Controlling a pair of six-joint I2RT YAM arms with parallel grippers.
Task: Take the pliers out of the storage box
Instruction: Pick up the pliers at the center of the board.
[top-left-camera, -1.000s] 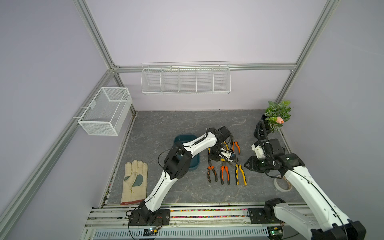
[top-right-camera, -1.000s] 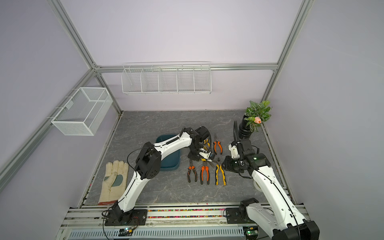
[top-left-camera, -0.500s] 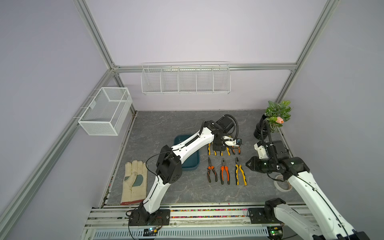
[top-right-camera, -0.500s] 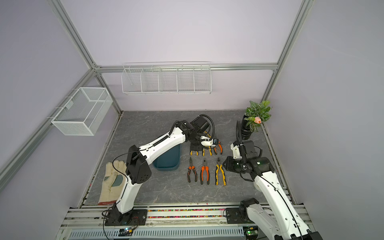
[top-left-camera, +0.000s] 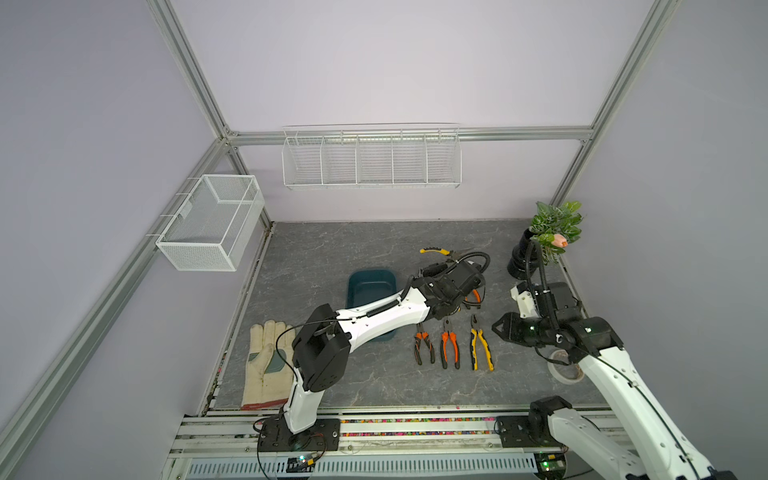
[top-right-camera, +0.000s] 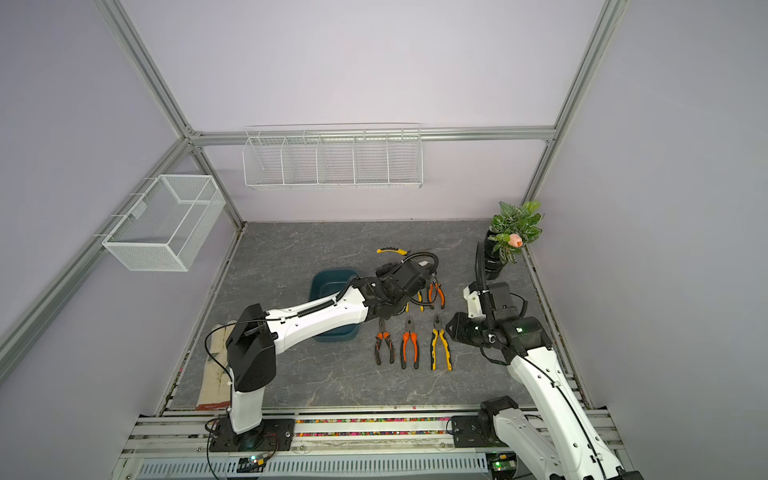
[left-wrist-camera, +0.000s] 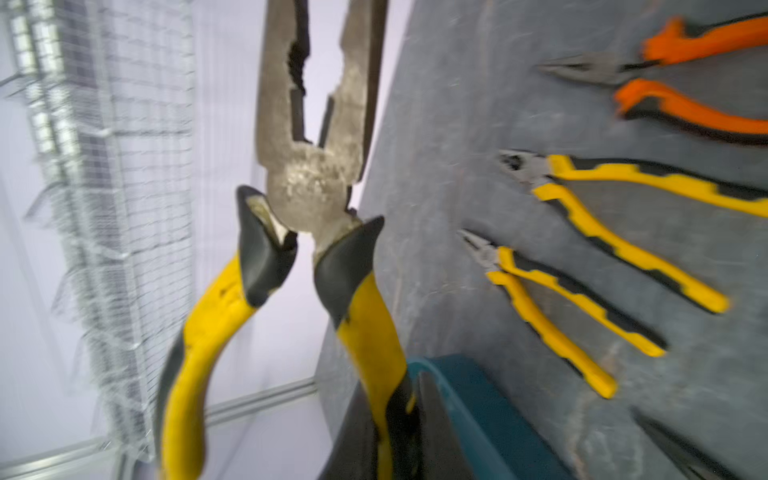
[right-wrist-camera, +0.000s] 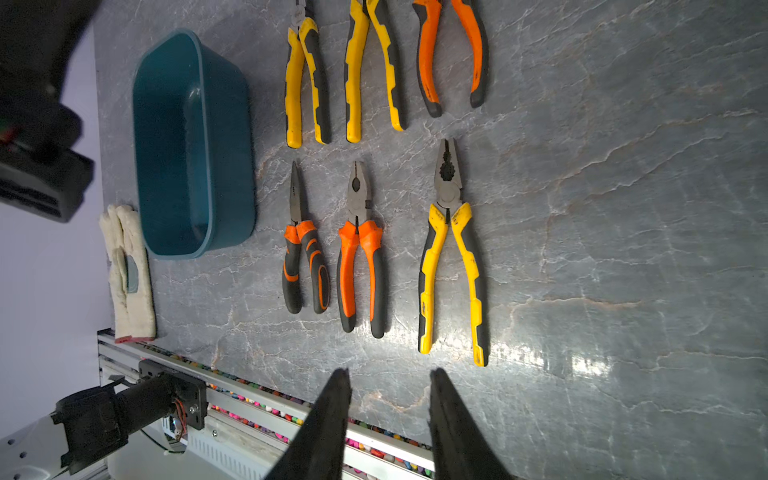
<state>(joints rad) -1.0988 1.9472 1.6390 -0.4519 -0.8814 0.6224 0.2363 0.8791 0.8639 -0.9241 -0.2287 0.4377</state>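
Note:
The dark teal storage box (top-left-camera: 370, 284) (right-wrist-camera: 191, 145) stands empty on the grey table, partly under my left arm. My left gripper (left-wrist-camera: 395, 419) is shut on one handle of yellow-and-black pliers (left-wrist-camera: 316, 174) (top-left-camera: 434, 250), held up in the air behind the box's far right corner. Six more pliers lie in two rows to the right of the box: an orange needle-nosed pair (right-wrist-camera: 301, 245), an orange pair (right-wrist-camera: 359, 249) and a yellow pair (right-wrist-camera: 451, 253) in front, and two yellow pairs (right-wrist-camera: 305, 79) (right-wrist-camera: 374, 70) and an orange pair (right-wrist-camera: 453, 54) behind. My right gripper (right-wrist-camera: 388, 378) (top-left-camera: 497, 327) hangs open and holds nothing, right of the front row.
A work glove (top-left-camera: 266, 361) lies at the front left. A potted plant (top-left-camera: 540, 245) stands at the back right and a tape roll (top-left-camera: 565, 365) under my right arm. White wire baskets (top-left-camera: 212, 220) (top-left-camera: 370, 158) hang on the left and back walls.
My left arm rose from low over the rows and turned, lifting the yellow pliers above the table. My right arm rose a little and its jaws opened slightly.

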